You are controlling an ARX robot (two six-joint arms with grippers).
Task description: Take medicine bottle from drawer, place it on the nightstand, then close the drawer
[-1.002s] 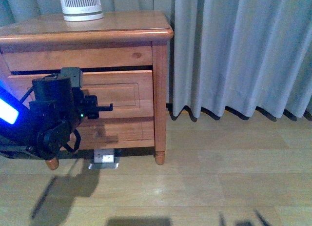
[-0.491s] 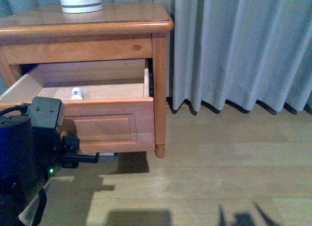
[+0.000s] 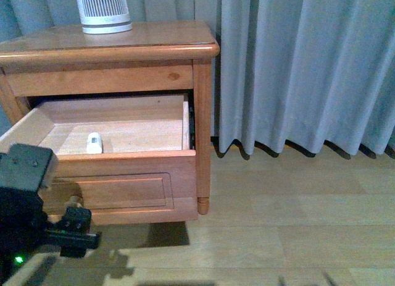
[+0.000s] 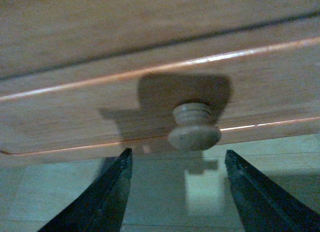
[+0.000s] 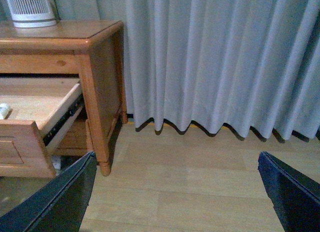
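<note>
The nightstand [image 3: 148, 36] stands at the left with its upper drawer [image 3: 123, 188] pulled far out. On the drawer's pale floor lies the small white medicine bottle [image 3: 94, 142], near the front left. My left gripper [image 3: 82, 228] hangs open low in front of the drawer panel. In the left wrist view its fingers [image 4: 107, 194] spread wide, and the round wooden knob [image 4: 194, 128] sits just beyond the tips, untouched. My right gripper [image 5: 176, 157] is open over bare floor to the right of the nightstand [image 5: 95, 46]. The bottle [image 5: 4, 110] shows at that view's edge.
A tall white ribbed device [image 3: 103, 11] stands on the nightstand's top at the back. Grey curtains [image 3: 296, 70] hang to the floor on the right, with wooden flooring [image 3: 278, 224] in front of them. The lower drawer is hidden behind the open one.
The drawer went from nearly shut to far out, baring the bottle. My left gripper drew back and down with it and now stands off the knob.
</note>
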